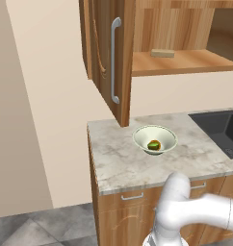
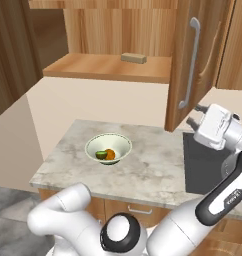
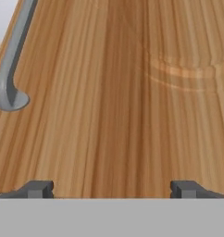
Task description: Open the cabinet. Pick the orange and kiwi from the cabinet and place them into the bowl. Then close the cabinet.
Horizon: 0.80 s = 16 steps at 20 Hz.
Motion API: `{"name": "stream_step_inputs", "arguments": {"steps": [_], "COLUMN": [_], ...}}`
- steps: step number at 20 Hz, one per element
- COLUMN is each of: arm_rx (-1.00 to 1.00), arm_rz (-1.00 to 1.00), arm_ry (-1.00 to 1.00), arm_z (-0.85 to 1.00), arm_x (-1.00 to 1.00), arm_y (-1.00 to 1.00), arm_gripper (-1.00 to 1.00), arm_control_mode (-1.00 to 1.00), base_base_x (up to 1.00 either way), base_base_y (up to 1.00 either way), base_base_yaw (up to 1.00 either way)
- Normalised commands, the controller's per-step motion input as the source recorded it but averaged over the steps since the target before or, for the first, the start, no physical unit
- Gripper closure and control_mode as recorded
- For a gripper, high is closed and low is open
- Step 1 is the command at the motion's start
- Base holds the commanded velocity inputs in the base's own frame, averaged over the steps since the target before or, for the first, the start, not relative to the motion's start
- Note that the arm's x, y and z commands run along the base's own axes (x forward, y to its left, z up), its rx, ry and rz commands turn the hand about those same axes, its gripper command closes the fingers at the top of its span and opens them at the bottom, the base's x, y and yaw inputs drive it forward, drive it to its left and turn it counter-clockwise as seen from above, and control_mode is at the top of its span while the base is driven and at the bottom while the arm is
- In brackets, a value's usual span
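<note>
Two fruits: orange (image 2: 110, 154) and kiwi (image 2: 101, 155) lie in the bowl (image 2: 124, 145) on the near counter (image 2: 153, 170).
Gripper (image 2: 193, 121): released, fingers spread, holding nothing, close to the right door (image 2: 183, 60).
Cabinet (image 1: 186, 62): both doors stand open, farther back.
Advice: press flat on the door's face, clear of the handle (image 3: 9, 60), swinging it shut.

A marbled grey-white bench (image 1: 118, 161) tops a lower wooden unit (image 1: 121, 214) whose drawers carry short horizontal silver handles (image 1: 132, 196). A dark sink (image 1: 223, 129) is set into the bench on its right side. Plain cream walls (image 1: 51, 105) rise behind and to the left. The floor (image 1: 39, 228) is laid with grey stone-look tiles. Light is even and soft.
</note>
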Motion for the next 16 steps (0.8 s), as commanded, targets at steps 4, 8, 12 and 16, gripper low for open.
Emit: {"name": "stream_step_inputs", "arguments": {"steps": [4, 8, 12, 16], "arm_rx": [0.0, 0.0, 0.0, 0.0], "arm_rz": [-0.19, -0.19, -0.18, -0.19], "arm_ry": [0.04, 0.03, 0.01, 0.01], "arm_z": [0.07, 0.0, 0.01, 0.04], "arm_x": [0.09, 0.16, 0.22, 0.23], "arm_y": [0.27, 0.31, 0.33, 0.26], "arm_gripper": [-1.0, -1.0, -1.0, -1.0], "arm_control_mode": [-1.0, -1.0, -1.0, -1.0], "base_base_x": [0.0, 0.0, 0.0, 0.0], "base_base_y": [0.0, 0.0, 0.0, 0.0], "base_base_yaw": [0.0, 0.0, 0.0, 0.0]}}
